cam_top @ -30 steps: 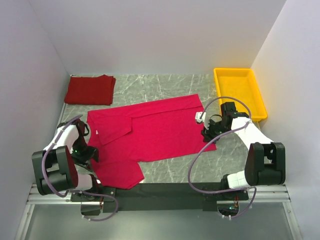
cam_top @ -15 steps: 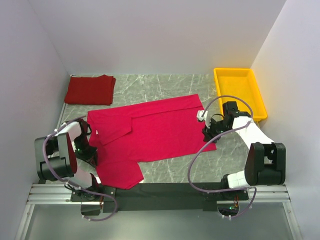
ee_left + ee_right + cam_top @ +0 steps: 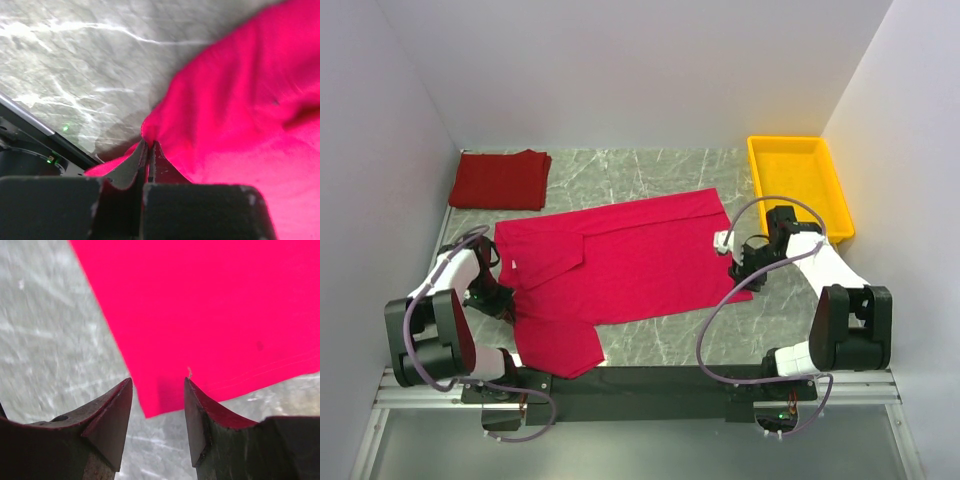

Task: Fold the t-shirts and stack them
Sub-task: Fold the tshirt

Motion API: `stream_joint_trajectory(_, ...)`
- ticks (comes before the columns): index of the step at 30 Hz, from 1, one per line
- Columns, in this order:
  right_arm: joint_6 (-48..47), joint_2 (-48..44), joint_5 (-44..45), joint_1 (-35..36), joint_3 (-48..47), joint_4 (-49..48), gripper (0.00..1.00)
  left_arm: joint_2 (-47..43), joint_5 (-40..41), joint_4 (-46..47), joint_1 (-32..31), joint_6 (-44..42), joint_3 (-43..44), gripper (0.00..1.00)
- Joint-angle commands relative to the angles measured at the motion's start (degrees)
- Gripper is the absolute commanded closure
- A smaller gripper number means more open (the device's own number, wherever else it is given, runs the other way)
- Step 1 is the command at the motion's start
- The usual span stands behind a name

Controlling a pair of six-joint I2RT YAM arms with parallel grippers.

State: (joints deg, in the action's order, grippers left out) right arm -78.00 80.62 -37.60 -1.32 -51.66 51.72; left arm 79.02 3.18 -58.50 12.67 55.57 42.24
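So, two red t-shirts and one yellow tray (image 3: 757, 165) on the marbled table (image 3: 660, 170): the darker shirt (image 3: 500, 180) sits folded in the far-left corner. The crimson shirt (image 3: 620, 265) lies spread across the middle, partly folded over. On its left edge the left gripper (image 3: 148, 150) is pinched tight, cloth puckered at its tips, while the right gripper (image 3: 157, 405) stands partly open, straddling the shirt's near-right corner without squeezing it.

Left gripper (image 3: 148, 146) pinched closed, right gripper (image 3: 157, 385) jaws apart
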Motion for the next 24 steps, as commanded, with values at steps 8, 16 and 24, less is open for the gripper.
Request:
stream_joint_trajectory(8,-8.0,1.6,13.0,-0.3,5.7,0.0,0.48,-4.5,-5.5,1.3,-0.1,-1.3,-0.3,0.99)
stream_joint_trajectory(16,-5.3,3.5,16.9,1.1,7.7,-5.9,0.50,-6.1,-6.7,1.5,-0.1,-1.5,-1.5,0.99)
stream_joint_trajectory(24,-2.9,5.2,16.3,2.6,7.3,-7.7,0.60,-6.9,-7.5,2.0,-0.1,-1.2,-2.4,0.99)
